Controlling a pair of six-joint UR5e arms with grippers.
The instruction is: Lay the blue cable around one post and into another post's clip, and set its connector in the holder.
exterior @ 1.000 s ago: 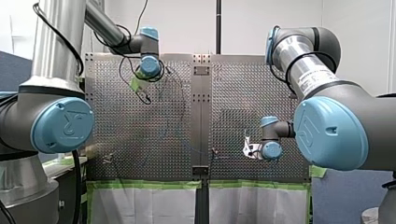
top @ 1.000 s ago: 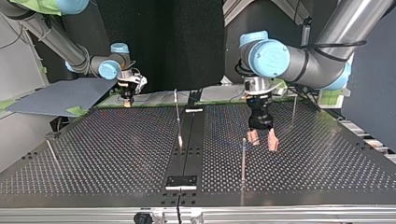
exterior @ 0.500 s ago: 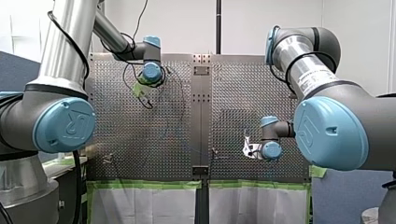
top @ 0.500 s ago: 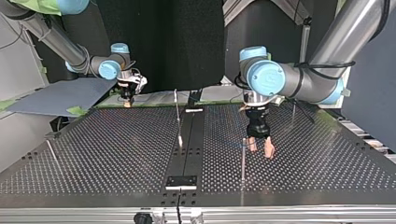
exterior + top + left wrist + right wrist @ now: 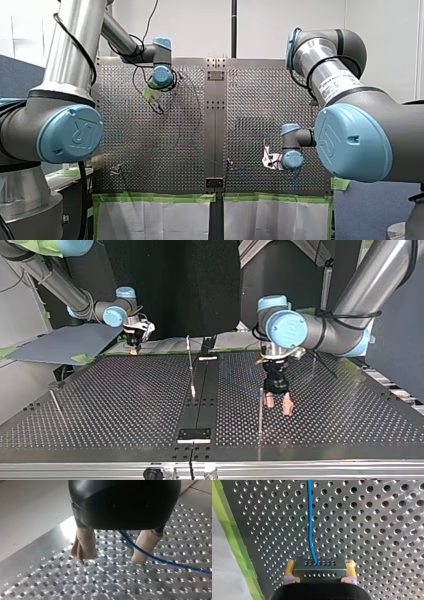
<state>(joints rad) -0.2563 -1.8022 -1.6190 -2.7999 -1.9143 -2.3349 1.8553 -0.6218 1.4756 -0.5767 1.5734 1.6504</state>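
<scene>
Blue cable, right wrist view: it is running straight out of the connector and away across the perforated tabletop. It is thin, smooth and bright blue, bending slightly just before it enters the block.

The connector is showing as a flat dark grey block with two rows of small holes. The cable is entering it at the middle of the far row. My right gripper is pinching the block by its two short ends, with a yellow pad pressing on each side. A strip of green tape is lining the tabletop's edge beside this gripper.

Left wrist view: the same cable is passing between the beige-padded fingers of my left gripper, which are standing spread with a wide gap. The cable is crossing in front of one pad and trailing off over the holes. I cannot tell whether it is touching that pad.

Only the top view is giving the layout. My left gripper is hanging low over the tabletop just beside a thin upright post, right of centre in that view. My right gripper is sitting at the far edge on that view's left, well apart from it. The cable is too thin to trace in the top or front view.
</scene>
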